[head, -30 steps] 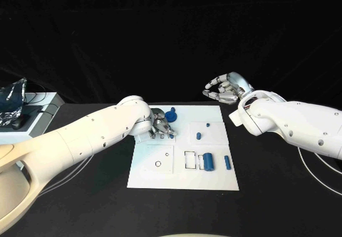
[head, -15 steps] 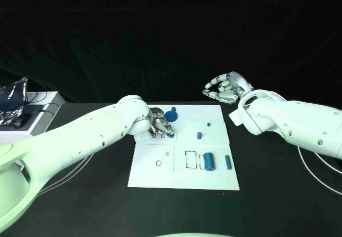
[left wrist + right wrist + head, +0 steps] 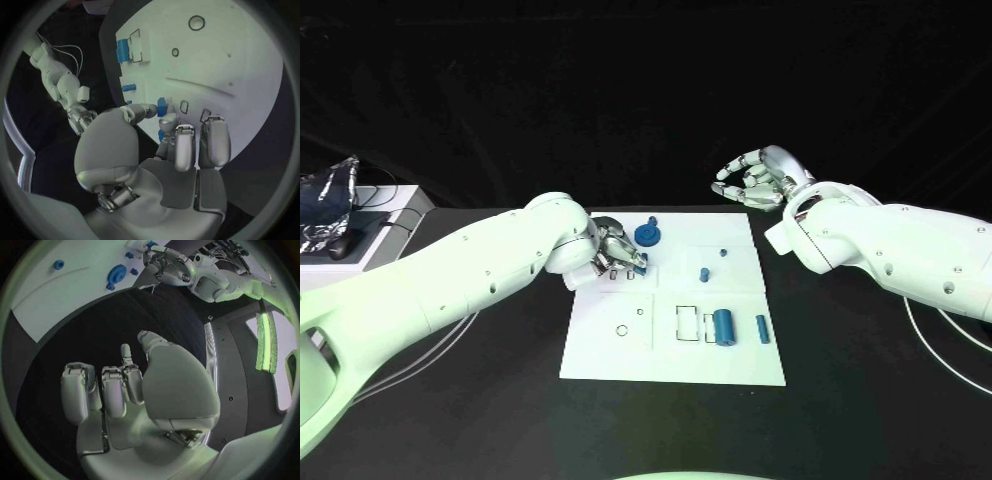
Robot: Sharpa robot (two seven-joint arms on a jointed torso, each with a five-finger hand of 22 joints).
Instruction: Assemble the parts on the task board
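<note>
A small blue part (image 3: pixel 162 106) is pinched by the left hand (image 3: pixel 620 260) over the task board (image 3: pixel 733 368). The right hand (image 3: pixel 759 178) is held curled, empty, beyond the board.

Head camera: high, looking down on the table (image 3: pixel 877 400), task board (image 3: pixel 672 350) central. Left wrist camera: close behind left hand (image 3: pixel 159 150), facing the board (image 3: pixel 250 65). Right wrist camera: behind right hand (image 3: pixel 125 390), sharing the board (image 3: pixel 56 295) at 11 o'clock.

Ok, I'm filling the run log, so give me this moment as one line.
left hand: pinches small blue part over task board | right hand: raised off board, holds nothing | blue cylinder: lying on board
</note>
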